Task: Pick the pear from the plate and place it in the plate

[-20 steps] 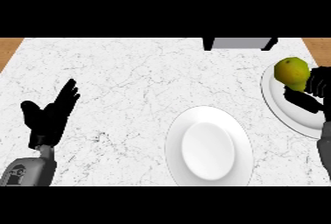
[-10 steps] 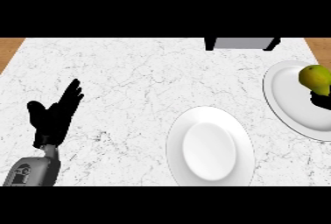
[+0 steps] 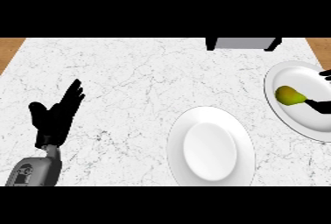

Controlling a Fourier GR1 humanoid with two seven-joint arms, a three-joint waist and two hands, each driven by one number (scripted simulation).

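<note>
A yellow-green pear lies on its side on the white plate at the right edge of the counter. Of my right hand only small black parts show at the picture's right edge; one of them touches the pear's narrow end and another sits above it near the plate's rim. A second white plate, with nothing on it, stands in the near middle. My left hand rests open at the left, fingers up, well away from both plates.
The counter top is white marble. A grey and black appliance stands at the back edge, right of centre. Brown wood shows past the counter's far corners.
The pear has moved down and leftward to the middle of the right plate and looks smaller. My right hand has drawn back toward the right edge. The left hand has barely shifted.
</note>
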